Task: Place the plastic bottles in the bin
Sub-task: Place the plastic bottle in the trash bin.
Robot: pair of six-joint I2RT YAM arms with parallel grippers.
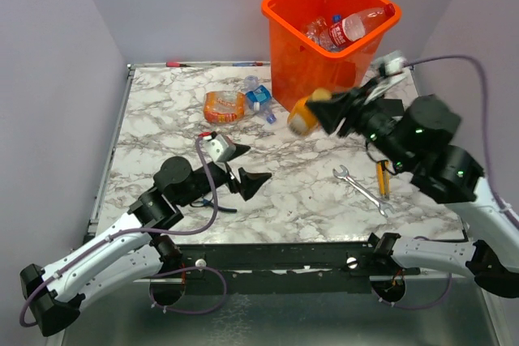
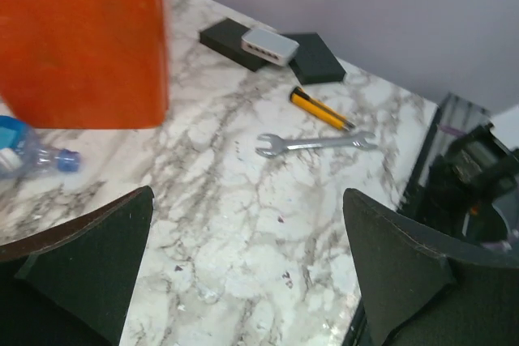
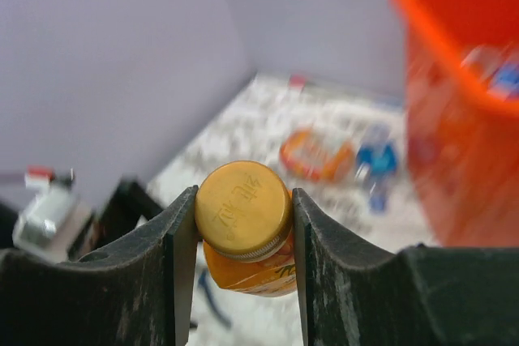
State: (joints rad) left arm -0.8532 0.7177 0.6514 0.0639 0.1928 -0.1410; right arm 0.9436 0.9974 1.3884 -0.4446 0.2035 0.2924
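Nothing we can actually read here. The yellow cap [image 3: 243,208] pinched in the right gripper [image 3: 244,224] has raised lettering, but it's too blurry for us.

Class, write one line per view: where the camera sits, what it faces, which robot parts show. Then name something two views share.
Top external: above and behind the bases, looking down on the table and bin; left arm and right arm show.
Left wrist: on the left arm, facing the wrench; the open left gripper shows.
Right wrist: on the right arm, facing two loose bottles; the right gripper clamps a yellow-capped bottle.
Shared: both wrist views catch the bin.
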